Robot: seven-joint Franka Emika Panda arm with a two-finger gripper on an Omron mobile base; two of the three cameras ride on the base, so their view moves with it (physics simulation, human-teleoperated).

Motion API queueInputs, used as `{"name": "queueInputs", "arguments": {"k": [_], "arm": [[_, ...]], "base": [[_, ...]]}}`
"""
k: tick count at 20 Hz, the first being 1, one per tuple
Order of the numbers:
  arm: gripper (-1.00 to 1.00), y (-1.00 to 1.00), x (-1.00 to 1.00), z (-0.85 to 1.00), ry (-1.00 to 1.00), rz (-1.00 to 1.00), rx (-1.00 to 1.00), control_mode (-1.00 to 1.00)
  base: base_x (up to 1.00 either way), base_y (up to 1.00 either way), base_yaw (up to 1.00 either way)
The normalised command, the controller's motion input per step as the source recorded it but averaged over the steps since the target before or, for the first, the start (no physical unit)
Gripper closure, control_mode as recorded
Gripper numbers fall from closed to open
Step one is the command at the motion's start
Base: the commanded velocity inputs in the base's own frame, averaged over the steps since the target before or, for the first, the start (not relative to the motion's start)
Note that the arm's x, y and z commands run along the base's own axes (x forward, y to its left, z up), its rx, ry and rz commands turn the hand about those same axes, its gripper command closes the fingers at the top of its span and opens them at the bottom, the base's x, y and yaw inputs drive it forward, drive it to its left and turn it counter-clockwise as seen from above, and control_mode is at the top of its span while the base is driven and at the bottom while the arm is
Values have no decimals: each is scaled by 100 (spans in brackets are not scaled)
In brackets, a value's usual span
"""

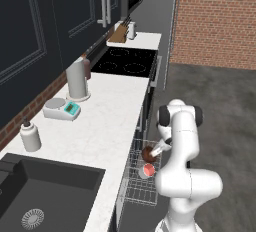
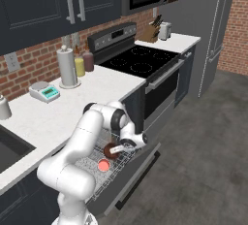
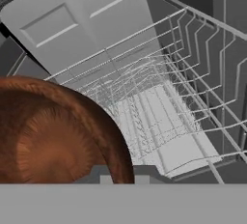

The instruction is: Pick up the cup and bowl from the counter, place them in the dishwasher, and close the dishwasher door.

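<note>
My gripper (image 1: 157,149) (image 2: 118,148) is shut on the rim of the dark reddish-brown bowl (image 1: 148,153) (image 2: 112,152), holding it just above the dishwasher's pulled-out wire rack (image 1: 140,188) (image 2: 97,175). In the hand view the bowl (image 3: 53,141) looms at the lower left, with the rack (image 3: 164,107) below it. The pale cup (image 1: 148,171) (image 2: 103,166) with its salmon inside stands upright in the rack, just beside the bowl on the near side. The dishwasher door (image 2: 140,168) hangs open below the rack. The white counter (image 1: 105,121) (image 2: 43,115) runs alongside.
On the counter stand a tall grey paper towel roll, a small scale (image 1: 62,109) and a white soap bottle (image 1: 30,136). The black sink (image 1: 45,191) is near, the black cooktop (image 1: 125,62) beyond. Open grey floor (image 2: 203,146) lies to the right.
</note>
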Motion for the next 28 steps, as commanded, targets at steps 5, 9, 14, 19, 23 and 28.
{"name": "queueInputs", "arguments": {"k": [5, 9, 14, 19, 23, 28], "arm": [[100, 0, 9, -39, 0, -3, 0, -100], [100, -2, 15, -17, 0, -5, 0, -100], [100, 0, 24, -10, 0, -6, 0, -100], [100, -3, 14, -38, 0, -4, 0, -100], [-100, 0, 8, -30, 0, -4, -1, -100], [-100, -16, 5, -11, 0, -4, 0, -100]], "base": [[0, 0, 0], [0, 0, 0], [0, 0, 0], [0, 0, 0], [0, 0, 0], [0, 0, 0]]}}
